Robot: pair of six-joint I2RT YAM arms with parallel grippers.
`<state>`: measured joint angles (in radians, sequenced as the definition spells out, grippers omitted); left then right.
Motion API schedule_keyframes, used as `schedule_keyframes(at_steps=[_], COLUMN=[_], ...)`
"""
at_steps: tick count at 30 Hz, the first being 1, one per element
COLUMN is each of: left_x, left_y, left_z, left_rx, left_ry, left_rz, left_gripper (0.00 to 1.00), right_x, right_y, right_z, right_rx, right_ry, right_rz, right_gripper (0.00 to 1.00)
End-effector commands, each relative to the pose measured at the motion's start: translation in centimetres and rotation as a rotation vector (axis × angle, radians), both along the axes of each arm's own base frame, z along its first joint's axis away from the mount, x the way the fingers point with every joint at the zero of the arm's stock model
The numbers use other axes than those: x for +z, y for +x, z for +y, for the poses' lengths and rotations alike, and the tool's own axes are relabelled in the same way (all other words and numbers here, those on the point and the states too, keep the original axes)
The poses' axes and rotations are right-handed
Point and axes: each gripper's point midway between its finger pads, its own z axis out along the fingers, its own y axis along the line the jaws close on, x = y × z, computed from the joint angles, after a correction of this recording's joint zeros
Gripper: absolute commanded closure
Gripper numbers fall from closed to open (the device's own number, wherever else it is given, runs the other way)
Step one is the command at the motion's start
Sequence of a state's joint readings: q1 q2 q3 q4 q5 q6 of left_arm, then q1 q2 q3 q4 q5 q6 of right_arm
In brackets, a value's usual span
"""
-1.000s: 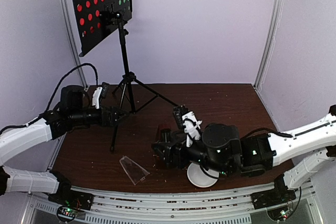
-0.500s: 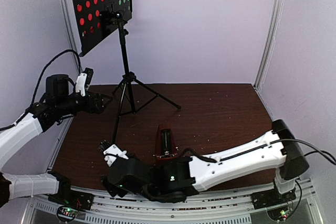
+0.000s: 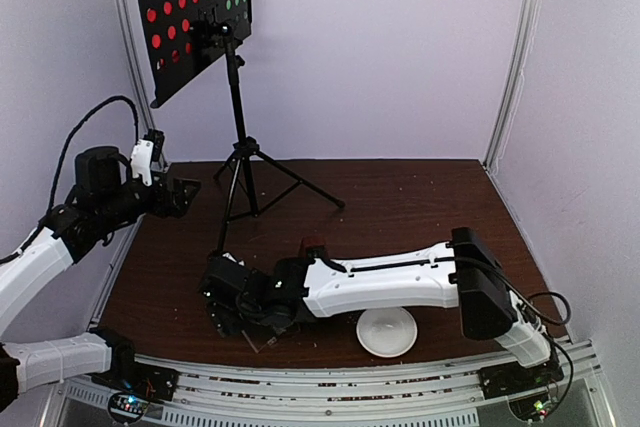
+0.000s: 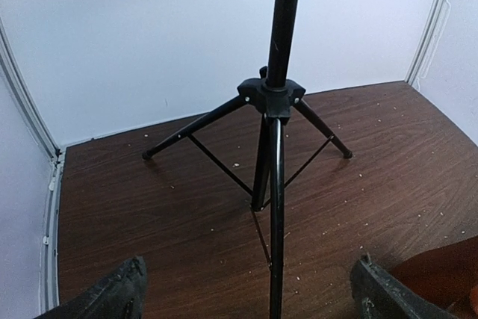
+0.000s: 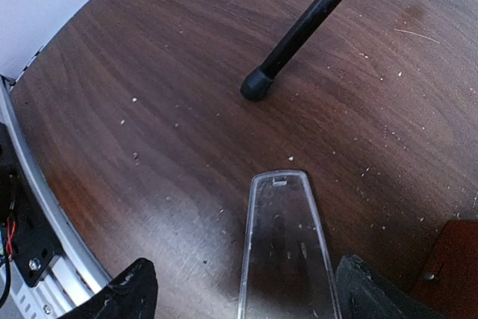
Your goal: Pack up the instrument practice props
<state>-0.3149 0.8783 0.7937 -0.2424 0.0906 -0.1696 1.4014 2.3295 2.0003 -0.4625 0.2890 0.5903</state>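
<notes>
The black perforated music stand [image 3: 190,17] stands at the back left on its tripod [image 3: 240,162]. Red and green show through some of its holes. My left gripper [image 3: 185,192] hovers open just left of the tripod. In the left wrist view the front leg [image 4: 276,222] runs between the spread fingers of my left gripper [image 4: 250,304], apart from both. My right arm reaches across to the front left, where my right gripper [image 3: 232,307] stands open over the metronome's clear cover [image 5: 284,252]. The cover lies flat on the table between the tips of my right gripper [image 5: 246,296]. The red-brown metronome [image 3: 313,247] is partly hidden behind the right arm.
A white bowl [image 3: 388,332] sits near the front edge, under the right forearm. The rubber foot [image 5: 258,84] of a tripod leg rests just beyond the cover. A metal rail [image 5: 30,207] runs along the table edge at the left of the right wrist view.
My right arm has swung from beside the metronome and bowl over to the front left, ending above the clear cover. My left gripper has drawn back left and upward from the tripod.
</notes>
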Motion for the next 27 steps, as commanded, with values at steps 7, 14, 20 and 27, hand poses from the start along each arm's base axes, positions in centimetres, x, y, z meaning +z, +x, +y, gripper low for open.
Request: schedule_keyframes(at_steps=[7,14,20,27], left_x=[0.1,-0.1,-0.4,-0.7], left_y=[0.2,0.3,0.5,0.5], left_z=[0.3,0.3,0.2,0.1], left_rx=[0.009,0.010,0.007,0.003], left_ry=[0.014,0.015,0.018,0.019], left_rz=[-0.021,-0.014,-0.006,0.002], left_gripper=[0.02,0.02,0.02,0.02], right_x=[-4.8,-6.2,-7.7,-8.5], right_y=[1.9,2.5,2.5,2.9], right_z=[-0.3,-1.0,-0.9,-0.9], right_rx=[-0.027,-0.019,-0.003,0.013], right_ry=[-0.125,-0.188,-0.206,-0.224], right_rz=[0.054,0.015,0.024,0.010], right_gripper=[0.16,0.21,0.23,0.24])
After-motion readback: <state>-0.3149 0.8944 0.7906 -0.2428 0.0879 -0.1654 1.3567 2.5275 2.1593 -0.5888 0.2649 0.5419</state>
